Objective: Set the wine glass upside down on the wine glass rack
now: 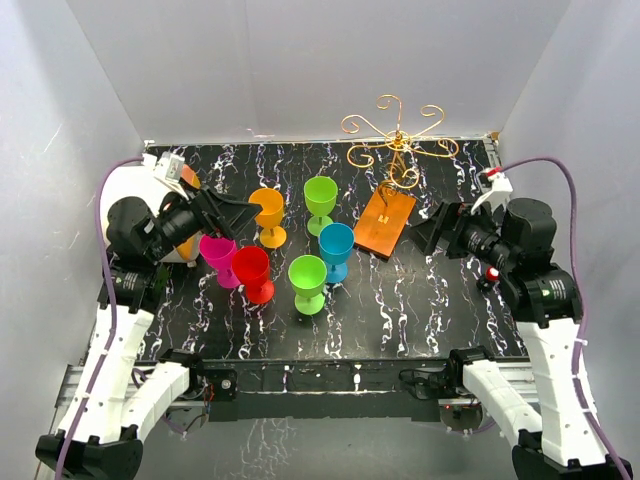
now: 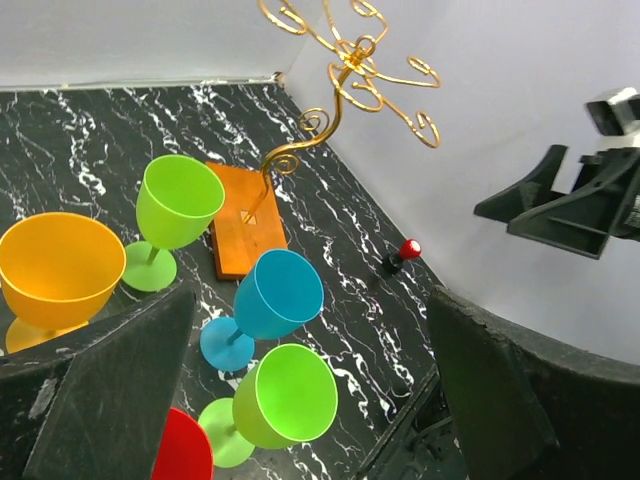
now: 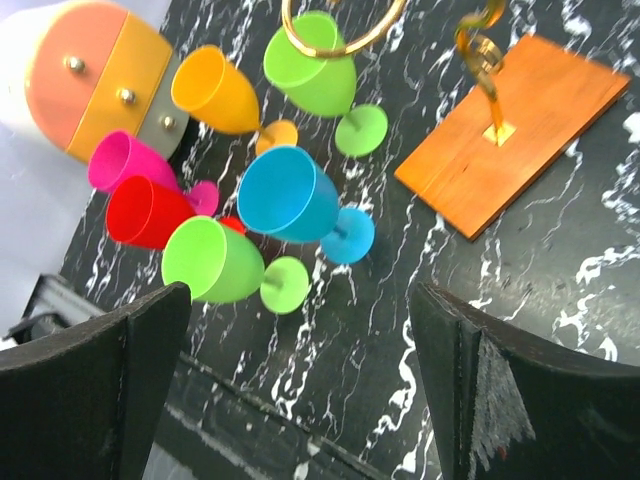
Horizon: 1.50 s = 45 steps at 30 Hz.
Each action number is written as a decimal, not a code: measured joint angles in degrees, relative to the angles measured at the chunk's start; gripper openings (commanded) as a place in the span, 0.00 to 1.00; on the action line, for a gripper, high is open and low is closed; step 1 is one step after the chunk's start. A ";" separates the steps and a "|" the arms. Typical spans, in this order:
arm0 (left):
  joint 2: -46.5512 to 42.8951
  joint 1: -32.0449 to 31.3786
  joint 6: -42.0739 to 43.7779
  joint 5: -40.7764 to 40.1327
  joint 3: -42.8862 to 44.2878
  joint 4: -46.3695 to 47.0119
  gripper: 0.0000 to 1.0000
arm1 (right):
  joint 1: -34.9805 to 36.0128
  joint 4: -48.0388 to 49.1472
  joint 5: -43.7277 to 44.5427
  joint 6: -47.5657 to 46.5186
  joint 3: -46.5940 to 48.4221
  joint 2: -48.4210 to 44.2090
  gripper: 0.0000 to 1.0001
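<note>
The gold wire rack (image 1: 398,140) stands at the back on its orange-brown base (image 1: 386,224); its arms are empty. It also shows in the left wrist view (image 2: 350,70) and its base in the right wrist view (image 3: 515,130). Several plastic wine glasses stand upright in a cluster: orange (image 1: 268,214), two green (image 1: 320,200) (image 1: 307,281), blue (image 1: 335,250), pink (image 1: 217,257) and red (image 1: 252,273). My left gripper (image 1: 238,213) is open and empty, just left of the orange glass. My right gripper (image 1: 432,228) is open and empty, right of the base.
A white, orange and pink rounded object (image 3: 85,75) sits at the left edge behind the left arm. White walls close the table on three sides. A small red knob (image 2: 409,248) stands near the right edge.
</note>
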 measured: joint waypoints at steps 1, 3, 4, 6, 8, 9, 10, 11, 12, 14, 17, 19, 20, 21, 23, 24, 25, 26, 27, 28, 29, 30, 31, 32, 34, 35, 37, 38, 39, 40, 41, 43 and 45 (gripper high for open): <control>-0.33 0.00 -0.07 0.33 -0.07 0.61 0.99 | 0.00 -0.66 -0.94 -0.24 -0.17 0.48 0.85; -0.81 0.00 -0.04 0.63 -0.15 1.31 0.99 | 0.00 -1.75 -2.95 -0.66 -0.39 1.79 0.81; -0.96 0.00 -0.07 0.63 -0.22 1.70 0.99 | 0.00 -1.92 -4.00 -0.74 -0.57 2.60 0.81; -1.22 0.00 -0.09 0.59 -1.11 3.02 0.99 | 0.00 -1.92 -5.77 -0.72 -1.53 3.91 0.81; -1.27 0.00 -0.13 0.76 -2.54 3.93 0.99 | 0.00 -1.79 -7.04 -0.59 -3.04 5.07 0.81; -1.25 0.00 -0.28 0.98 -3.41 4.42 0.99 | 0.02 -1.70 -7.43 -0.31 -3.91 5.62 0.80; -1.11 0.00 -0.46 1.25 -4.13 4.70 0.99 | 0.11 -1.64 -7.67 0.04 -4.70 5.99 0.80; -0.83 0.00 -0.81 1.60 -4.61 4.90 0.99 | 0.46 -1.55 -7.78 0.72 -5.33 6.32 0.80; -0.52 0.00 -1.27 1.90 -4.74 4.98 0.99 | 0.90 -1.22 -7.74 1.36 -5.73 6.62 0.80; -0.07 0.00 -1.84 2.43 -4.74 5.64 0.99 | 2.38 -0.33 -7.06 2.67 -6.01 7.04 0.80; -0.22 0.00 -2.03 2.60 -4.74 6.49 0.99 | 6.51 1.88 -3.48 4.44 -6.01 7.13 0.76; -0.31 0.00 -2.10 2.58 -4.74 6.51 0.99 | 9.40 3.34 -0.61 5.57 -6.01 7.26 0.74; -0.28 0.00 -2.21 2.56 -4.74 6.47 0.99 | 10.43 3.91 0.59 6.03 -6.01 7.43 0.72; -0.20 0.00 -2.25 2.58 -4.74 6.45 0.99 | 11.76 4.63 2.25 6.80 -6.01 7.76 0.71; 0.07 0.00 -2.32 2.62 -4.74 6.47 0.99 | 14.43 5.81 6.14 8.00 -6.01 8.79 0.67; 0.26 0.00 -2.40 2.73 -4.74 6.49 0.99 | 15.91 6.23 8.41 8.63 -6.01 9.46 0.65; 0.50 0.00 -2.45 2.80 -4.74 6.47 0.99 | 17.59 6.58 10.97 9.29 -6.01 10.16 0.63; 0.76 0.00 -2.47 2.93 -4.74 6.45 0.99 | 19.58 6.91 13.40 9.92 -6.01 11.02 0.62; 0.96 0.00 -2.47 2.99 -4.74 6.45 0.99 | 21.68 7.23 15.87 10.56 -6.01 12.00 0.59; 1.18 0.00 -2.47 3.02 -4.74 6.43 0.99 | 24.02 7.52 18.34 11.32 -6.01 13.09 0.58; 1.29 0.00 -2.47 3.04 -4.74 6.40 0.99 | 25.90 7.69 20.48 11.78 -6.01 14.10 0.56; 1.36 0.00 -2.47 3.04 -4.74 6.43 0.99 | 28.44 7.76 23.47 12.72 -5.90 15.50 0.55; 1.36 0.00 -2.47 3.10 -4.74 6.43 0.99 | 31.01 7.69 26.49 13.40 -5.68 17.14 0.54; 1.36 0.00 -2.47 3.23 -4.74 6.49 0.99 | 33.64 7.65 29.62 14.47 -5.33 18.91 0.54; 1.25 -0.02 -2.56 3.67 -4.83 6.71 0.99 | 38.10 7.21 35.69 16.39 -4.20 22.56 0.54; 1.11 -0.02 -2.67 3.93 -4.98 7.02 0.99 | 40.22 6.95 38.91 17.64 -3.43 24.44 0.54; 0.50 -0.02 -2.71 4.33 -5.51 7.58 0.99 | 42.12 6.99 43.01 19.43 -2.86 26.51 0.54; 0.20 -0.02 -2.69 4.46 -5.64 7.58 0.99 | 42.40 7.02 44.85 20.35 -2.86 26.88 0.54; -0.07 -0.04 -2.67 4.59 -5.68 7.58 0.99 | 42.36 7.08 46.38 20.92 -2.86 26.97 0.53; -0.33 -0.09 -2.60 4.72 -5.68 7.61 0.99 | 42.36 7.32 47.63 21.55 -2.86 26.95 0.52; -0.59 -0.13 -2.45 4.81 -5.68 7.61 0.99 | 42.32 7.67 48.70 22.05 -2.86 26.93 0.52; -0.85 -0.35 -2.21 4.94 -5.68 7.61 0.99 | 42.23 8.11 49.99 22.77 -2.86 27.10 0.51; -0.90 -0.55 -2.05 5.05 -5.68 7.56 0.99 | 42.25 8.46 50.47 23.28 -2.67 27.91 0.50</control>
